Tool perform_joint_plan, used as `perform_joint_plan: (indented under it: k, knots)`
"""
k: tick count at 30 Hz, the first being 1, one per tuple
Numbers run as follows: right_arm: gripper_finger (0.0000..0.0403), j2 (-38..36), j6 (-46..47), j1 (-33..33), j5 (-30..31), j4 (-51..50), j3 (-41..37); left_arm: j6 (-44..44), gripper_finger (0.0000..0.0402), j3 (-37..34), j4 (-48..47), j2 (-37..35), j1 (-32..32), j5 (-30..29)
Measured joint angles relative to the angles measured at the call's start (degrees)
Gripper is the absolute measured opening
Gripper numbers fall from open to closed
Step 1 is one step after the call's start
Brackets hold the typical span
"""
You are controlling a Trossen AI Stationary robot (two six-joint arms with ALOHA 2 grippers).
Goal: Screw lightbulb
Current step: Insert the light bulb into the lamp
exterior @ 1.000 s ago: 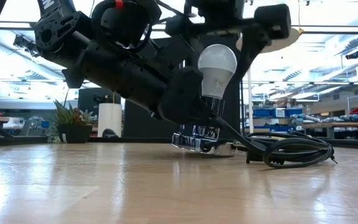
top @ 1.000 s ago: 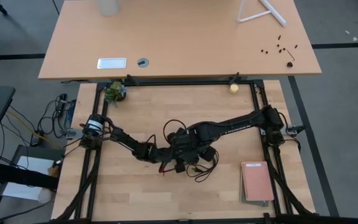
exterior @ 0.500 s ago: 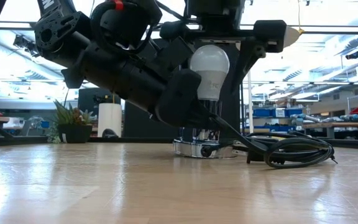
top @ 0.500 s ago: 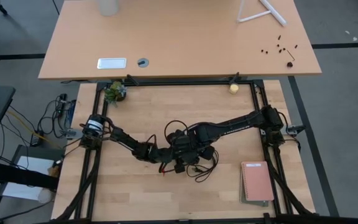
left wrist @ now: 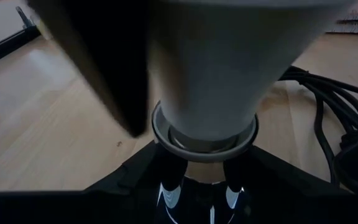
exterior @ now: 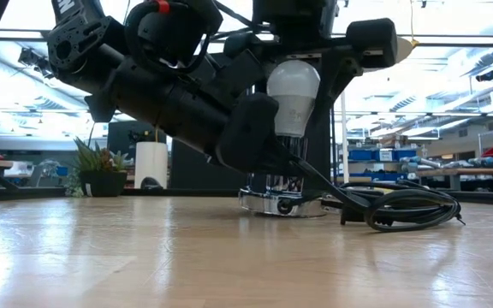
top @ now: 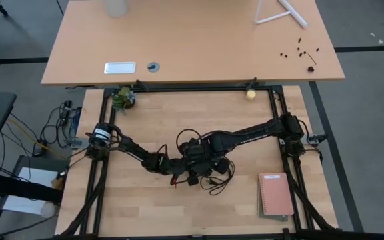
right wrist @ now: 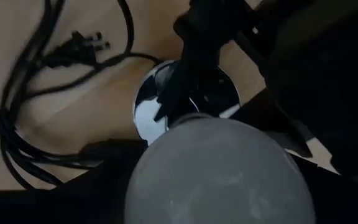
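Note:
The white lightbulb (exterior: 292,90) stands upright, base down, in the socket neck above the round silver socket disc (exterior: 281,204), which rests flat on the table. My right gripper (exterior: 302,64) comes from above and is shut on the bulb's head. My left gripper (exterior: 259,145) slants in from the table's left and is shut on the socket just under the bulb. In the high view both grippers meet at the table's middle (top: 193,167). The bulb's grey screw base is hidden. My left gripper has the socket's neck (left wrist: 204,163), just below its pale collar ring, between its two fingers (left wrist: 135,183). It comes slanting down from the table's left. The socket stands upright with its disc on the table. My right gripper pinches the bulb's rounded head (right wrist: 219,171) between its two fingers, coming from above and pointing down. One finger (left wrist: 98,68) lies against the bulb's side. The bulb stands upright, its lower end in the socket.
The socket's black cord lies coiled on the table beside the disc (exterior: 400,210), toward the right (top: 215,181). A pink notebook (top: 275,195) lies near the right front. A small potted plant (top: 122,99) and a pale-yellow ball (top: 251,94) sit at the far edge.
The socket disc, tipped up a little off the table a second ago, has come down flat on it. The bulb has shifted slightly sideways with my right gripper and stays upright. My left gripper keeps its hold; my right gripper has closed in on the bulb.

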Motion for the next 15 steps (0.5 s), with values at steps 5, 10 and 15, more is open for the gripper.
perform_joint_plan:
  k: [5,10,15]
  knots:
    - [0.0295,0.0,3.38,0.2,-0.15,-0.05,0.0,0.0,0.0195,-0.02,0.55,-0.07,0.0,-0.04]
    - [0.0306,0.0,4.14,0.35,0.64,-1.11,0.4,0.0,0.0195,-0.02,1.3,-0.29,0.0,-0.02]
    - [0.0317,-0.04,5.14,0.68,2.27,-1.1,2.33,0.48,0.0195,-0.04,-0.8,-2.75,0.0,-0.07]
